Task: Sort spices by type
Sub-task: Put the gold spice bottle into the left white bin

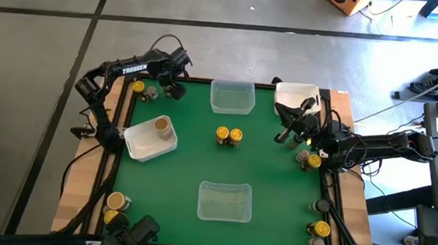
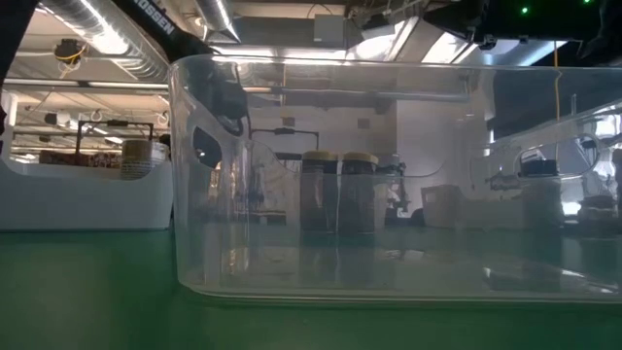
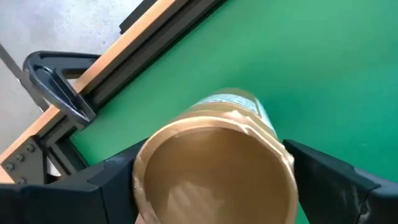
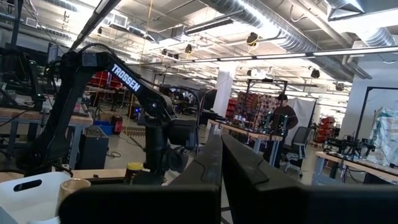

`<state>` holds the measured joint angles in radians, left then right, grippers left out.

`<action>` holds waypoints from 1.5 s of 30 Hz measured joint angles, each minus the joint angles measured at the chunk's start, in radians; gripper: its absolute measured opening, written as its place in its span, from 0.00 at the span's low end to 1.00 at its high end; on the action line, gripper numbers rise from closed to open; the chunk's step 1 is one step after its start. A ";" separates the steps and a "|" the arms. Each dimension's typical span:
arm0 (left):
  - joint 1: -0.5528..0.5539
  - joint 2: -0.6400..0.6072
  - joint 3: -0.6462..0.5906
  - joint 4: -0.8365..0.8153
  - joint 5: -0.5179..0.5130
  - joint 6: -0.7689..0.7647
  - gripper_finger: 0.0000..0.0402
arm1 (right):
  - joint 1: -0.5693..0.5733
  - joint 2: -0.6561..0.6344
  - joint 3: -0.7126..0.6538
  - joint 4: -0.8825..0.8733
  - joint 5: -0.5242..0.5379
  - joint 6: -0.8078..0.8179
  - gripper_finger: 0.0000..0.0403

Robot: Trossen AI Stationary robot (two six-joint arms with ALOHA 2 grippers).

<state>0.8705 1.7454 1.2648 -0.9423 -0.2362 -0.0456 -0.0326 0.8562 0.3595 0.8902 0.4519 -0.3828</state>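
spices first: a tan-lidded jar (image 3: 214, 168) fills my left wrist view, sitting between the left gripper (image 3: 217, 186)'s fingers (image 3: 329, 177), which are spread wide on either side of it; i cannot tell whether the pads touch it. on the high view that gripper (image 1: 176, 89) is at the table's far left corner, beside a yellow-lidded jar (image 1: 138, 87) and a grey-lidded jar (image 1: 151, 93) on the wooden edge.

largest to smallest, as i see it:
- green table (image 1: 184, 174), wood-framed.
- both arms; right gripper (image 1: 284, 136) hangs near the far right corner, fingers pressed together, holding nothing i can see.
- clear tub (image 1: 232, 96) at far centre, second clear tub (image 1: 225, 202) at near centre. the near one blocks most of the low view.
- white tub (image 1: 136, 146) at left with one tan jar (image 1: 162, 126) inside; second white tub (image 1: 294, 93) at far right, partly under the right arm.
- two yellow jars (image 1: 230, 136) touching, mid-table, between the clear tubs and well apart from either gripper. seen through the clear wall in the low view (image 2: 338, 190).
- right-edge jars (image 1: 309, 160) just beside the right arm.
- near-right jars (image 1: 319, 230) on the rail, mixed yellow and grey.
- near-left jars (image 1: 117, 203), tan and yellow.

a person (image 4: 283, 121) stands far back in the room in the right wrist view.
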 joint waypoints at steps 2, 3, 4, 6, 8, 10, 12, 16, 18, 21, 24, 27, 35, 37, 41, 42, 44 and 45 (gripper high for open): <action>0.000 0.000 0.000 0.006 0.008 0.000 0.85 | 0.000 0.000 0.000 0.000 0.000 0.000 0.02; 0.001 0.000 -0.001 0.011 0.019 0.000 0.85 | 0.000 0.000 0.000 0.000 0.000 0.000 0.02; 0.001 0.000 -0.006 0.021 0.035 -0.001 0.85 | 0.000 0.000 0.000 0.000 0.000 0.000 0.02; 0.002 -0.001 -0.021 0.035 0.057 -0.004 0.85 | 0.000 0.000 0.000 0.000 0.000 0.000 0.02; 0.001 -0.001 -0.042 0.057 0.060 -0.004 0.85 | 0.000 0.000 0.000 0.000 0.000 0.000 0.02; 0.001 -0.001 -0.059 0.074 0.061 -0.004 0.85 | 0.000 0.000 0.000 -0.001 0.000 -0.001 0.02; 0.001 -0.001 -0.074 0.084 0.061 -0.006 0.85 | 0.000 0.000 0.000 -0.001 0.000 -0.001 0.02; 0.001 -0.001 -0.087 0.101 0.065 -0.026 0.85 | 0.000 0.000 0.000 -0.002 0.000 -0.002 0.02; 0.001 -0.002 -0.089 0.105 0.066 -0.026 0.83 | 0.000 0.000 0.000 -0.002 0.000 -0.009 0.02; 0.001 -0.002 -0.089 0.120 0.066 -0.027 0.77 | 0.000 0.000 0.000 -0.002 0.000 -0.012 0.02; 0.001 -0.003 -0.089 0.128 0.068 -0.027 0.71 | 0.000 0.000 0.000 -0.002 0.000 -0.012 0.02; 0.001 -0.003 -0.089 0.131 0.067 -0.031 0.70 | 0.000 0.000 0.000 -0.002 0.000 -0.012 0.02; -0.033 -0.034 -0.089 0.084 0.055 -0.007 0.73 | 0.000 0.000 0.000 -0.002 0.002 -0.014 0.02; -0.048 -0.062 -0.082 0.073 0.053 -0.010 0.73 | 0.000 0.000 0.000 -0.002 0.002 -0.016 0.02; -0.093 -0.127 -0.071 0.027 0.051 -0.031 0.71 | 0.000 0.000 0.000 -0.002 0.003 -0.017 0.02; -0.109 -0.147 -0.067 0.011 0.051 -0.039 0.71 | 0.000 0.000 0.000 -0.002 0.003 -0.017 0.02; -0.138 -0.189 -0.058 -0.034 0.051 -0.057 0.71 | 0.000 0.000 0.000 -0.002 0.003 -0.017 0.02; -0.156 -0.210 -0.054 -0.055 0.052 -0.066 0.71 | 0.000 0.000 0.000 -0.002 0.003 -0.017 0.02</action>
<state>0.7147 1.5357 1.2107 -0.9977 -0.1846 -0.1118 -0.0330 0.8565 0.3595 0.8883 0.4549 -0.3996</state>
